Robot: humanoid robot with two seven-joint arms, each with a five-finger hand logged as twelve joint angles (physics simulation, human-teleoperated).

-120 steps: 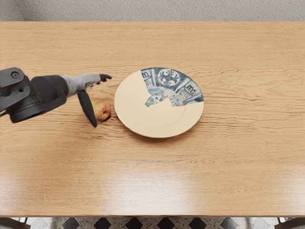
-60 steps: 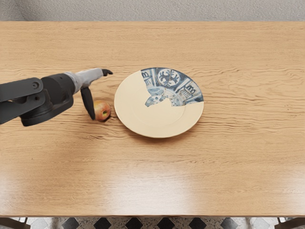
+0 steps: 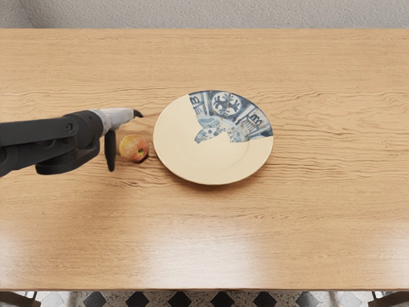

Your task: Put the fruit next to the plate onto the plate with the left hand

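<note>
Just beside the fruit, the robot's left hand (image 3: 117, 123) hung over the table with nothing in it. Its arm, dark and bulky, reached in from the left edge of the scene. The hand was open. Its long fingers (image 3: 131, 114) stretched toward the plate and passed over the far side of the fruit, while the dark thumb (image 3: 110, 151) pointed down at the near left of it. A thin strip of wood showed between thumb and fruit, so the hand seemed to bracket the fruit without gripping it. I could not tell how high the fingers stood above it.

The fruit was a small apple (image 3: 133, 148), red with a yellow patch. It sat on the bare wooden table (image 3: 287, 224), just off the left rim of the plate and not on it.

The plate (image 3: 185, 150) was round and cream, with a blue and white patterned wedge on its far right side. Nothing lay on it. No right arm was in view.

To my eye the step in hand was the reach and the setting of the grasp. The lift had not begun. The next move would call for the fingers and thumb to close around the apple, firmly enough that the round fruit did not roll away. Then it would need a short lift and a carry to the right over the rim.
</note>
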